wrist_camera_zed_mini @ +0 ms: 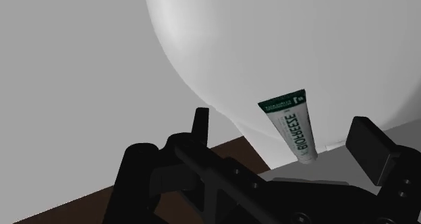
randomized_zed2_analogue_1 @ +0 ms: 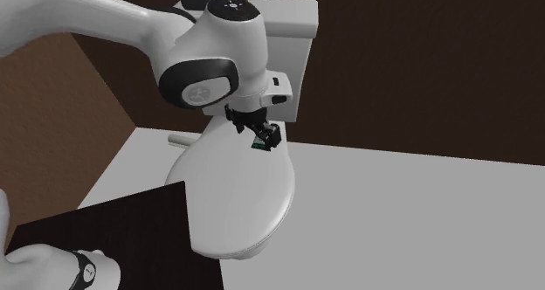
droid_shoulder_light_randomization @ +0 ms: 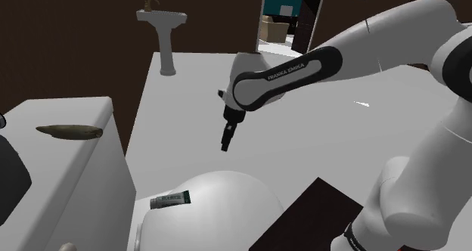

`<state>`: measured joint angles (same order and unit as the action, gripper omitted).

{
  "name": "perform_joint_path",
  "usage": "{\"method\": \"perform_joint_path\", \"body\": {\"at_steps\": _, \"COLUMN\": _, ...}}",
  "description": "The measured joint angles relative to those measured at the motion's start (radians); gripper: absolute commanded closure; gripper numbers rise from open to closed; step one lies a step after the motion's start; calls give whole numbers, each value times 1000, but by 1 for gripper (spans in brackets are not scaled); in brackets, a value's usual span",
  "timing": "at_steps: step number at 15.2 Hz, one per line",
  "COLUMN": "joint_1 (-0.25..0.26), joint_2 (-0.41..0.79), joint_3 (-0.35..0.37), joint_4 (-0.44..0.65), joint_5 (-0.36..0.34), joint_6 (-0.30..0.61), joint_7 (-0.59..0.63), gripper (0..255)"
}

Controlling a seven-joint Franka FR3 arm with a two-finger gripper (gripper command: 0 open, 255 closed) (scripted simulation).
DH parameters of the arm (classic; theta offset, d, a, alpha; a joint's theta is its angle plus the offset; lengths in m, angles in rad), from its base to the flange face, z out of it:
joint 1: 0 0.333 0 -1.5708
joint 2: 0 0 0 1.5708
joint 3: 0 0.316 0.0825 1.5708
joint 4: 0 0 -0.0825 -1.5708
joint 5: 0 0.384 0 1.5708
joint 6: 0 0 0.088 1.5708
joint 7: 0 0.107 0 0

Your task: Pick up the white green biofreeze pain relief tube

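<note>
A white tube with a green end and green "BIOFREEZE" lettering (droid_shoulder_light_randomization: 170, 200) lies flat on the closed white toilet lid (droid_shoulder_light_randomization: 227, 212), near the tank. My black gripper (droid_shoulder_light_randomization: 225, 142) hangs in the air above the lid, well clear of the tube and pointing down. In the wrist view the tube (wrist_camera_zed_mini: 291, 125) shows beyond and between the two fingers, which stand wide apart; my gripper (wrist_camera_zed_mini: 287, 140) is open and holds nothing. In the second exterior view the gripper (randomized_zed2_analogue_1: 256, 133) hovers over the lid (randomized_zed2_analogue_1: 236, 192), hiding most of the tube.
The white toilet tank (droid_shoulder_light_randomization: 68, 166) rises beside the lid, with a brown oblong object (droid_shoulder_light_randomization: 68, 131) on top. A pedestal sink (droid_shoulder_light_randomization: 161, 30) stands by the dark far wall, next to a doorway (droid_shoulder_light_randomization: 291, 19). The dark stand top (droid_shoulder_light_randomization: 321, 212) lies near the lid.
</note>
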<state>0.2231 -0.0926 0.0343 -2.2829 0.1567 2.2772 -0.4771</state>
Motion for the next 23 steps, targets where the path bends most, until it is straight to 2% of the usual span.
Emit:
{"method": "perform_joint_path", "body": {"at_steps": 10, "joint_1": 49, "joint_2": 344, "joint_3": 60, "joint_4": 184, "joint_5": 46, "joint_6": 151, "joint_7": -197, "gripper": 0}}
{"method": "perform_joint_path", "body": {"at_steps": 23, "joint_1": 124, "joint_2": 752, "joint_3": 146, "joint_4": 498, "joint_5": 1, "joint_6": 231, "joint_7": -361, "gripper": 0}}
